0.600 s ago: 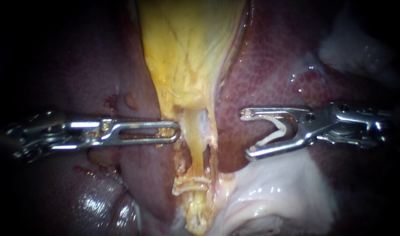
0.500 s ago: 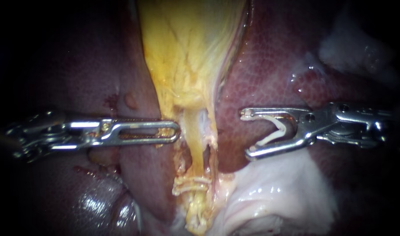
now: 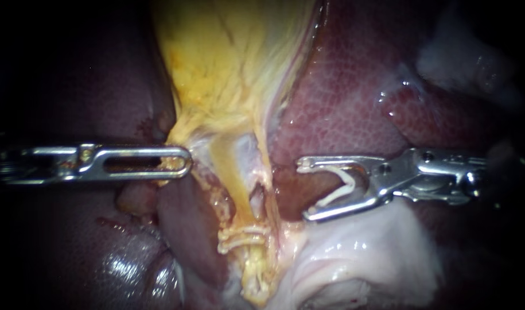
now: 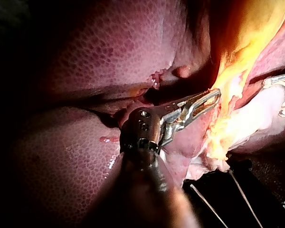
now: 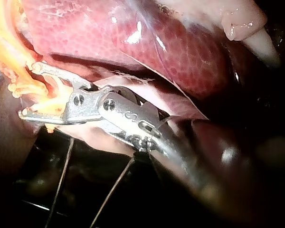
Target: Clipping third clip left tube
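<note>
Claw (image 3: 303, 191) of the right instrument (image 3: 423, 172) stood wide apart at centre right of the endoscope view. An open clip (image 3: 341, 186), white, sat inside it with one leg against each half. This claw lay to the right of the tubes and was around neither of them. At centre left, the left instrument's (image 3: 55, 161) claw (image 3: 182, 162) was closed on the edge of the yellow tissue (image 3: 228, 69) that hung from the top of the frame. The left tube (image 3: 230, 178), pale yellow, ran down the middle between the two claws. It reached the closed clips (image 3: 243, 236) that lay across it lower down. Dark red liver (image 3: 354, 97) lay on both sides.
</note>
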`<state>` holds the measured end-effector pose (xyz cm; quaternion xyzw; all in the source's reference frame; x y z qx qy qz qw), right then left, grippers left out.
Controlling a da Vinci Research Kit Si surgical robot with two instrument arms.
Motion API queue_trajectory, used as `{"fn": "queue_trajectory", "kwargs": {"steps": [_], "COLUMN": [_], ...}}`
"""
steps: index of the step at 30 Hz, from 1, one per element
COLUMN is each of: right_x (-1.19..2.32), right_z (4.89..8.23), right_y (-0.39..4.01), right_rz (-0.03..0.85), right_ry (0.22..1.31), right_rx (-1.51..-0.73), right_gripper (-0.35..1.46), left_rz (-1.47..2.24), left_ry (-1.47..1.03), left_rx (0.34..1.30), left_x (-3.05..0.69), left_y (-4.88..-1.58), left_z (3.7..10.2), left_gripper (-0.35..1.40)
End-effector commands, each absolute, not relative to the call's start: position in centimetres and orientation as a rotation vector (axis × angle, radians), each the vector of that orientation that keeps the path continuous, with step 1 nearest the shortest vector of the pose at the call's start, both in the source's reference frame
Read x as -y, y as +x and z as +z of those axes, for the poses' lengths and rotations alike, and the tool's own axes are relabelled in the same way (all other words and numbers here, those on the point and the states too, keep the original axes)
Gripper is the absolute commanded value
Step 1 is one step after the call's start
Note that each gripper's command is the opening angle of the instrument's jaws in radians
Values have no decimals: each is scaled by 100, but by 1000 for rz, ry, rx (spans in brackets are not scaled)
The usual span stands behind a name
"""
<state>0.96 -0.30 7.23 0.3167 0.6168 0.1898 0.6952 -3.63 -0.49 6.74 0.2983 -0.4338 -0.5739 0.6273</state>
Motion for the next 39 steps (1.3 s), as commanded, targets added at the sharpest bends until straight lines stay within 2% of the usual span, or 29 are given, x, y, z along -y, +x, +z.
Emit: {"fn": "queue_trajectory", "kwargs": {"steps": [1, 6, 14, 16, 27, 31, 39], "right_x": [36, 65, 69, 67, 54, 56, 50], "right_z": [732, 775, 810, 809, 772, 770, 769], "right_y": [103, 133, 152, 155, 171, 184, 203], "right_rz": [424, 429, 457, 472, 539, 549, 558], "right_ry": [723, 754, 765, 780, 969, 1035, 1083], "right_rx": [-1365, -1328, -1304, -1299, -1439, -1455, -1481], "right_gripper": [60, 60, 60, 60, 59, 59, 56], "left_rz": [-1316, -1316, -1317, -1317, -1316, -1316, -1316], "left_ry": [684, 684, 682, 682, 682, 681, 679], "left_rx": [996, 996, 996, 996, 997, 997, 998], "left_x": [49, 50, 51, 51, 51, 52, 53], "left_y": [-363, -362, -363, -363, -363, -364, -365], "left_z": [674, 674, 671, 671, 674, 677, 679], "left_gripper": [-35, -35, -35, -35, -35, -35, -35]}}
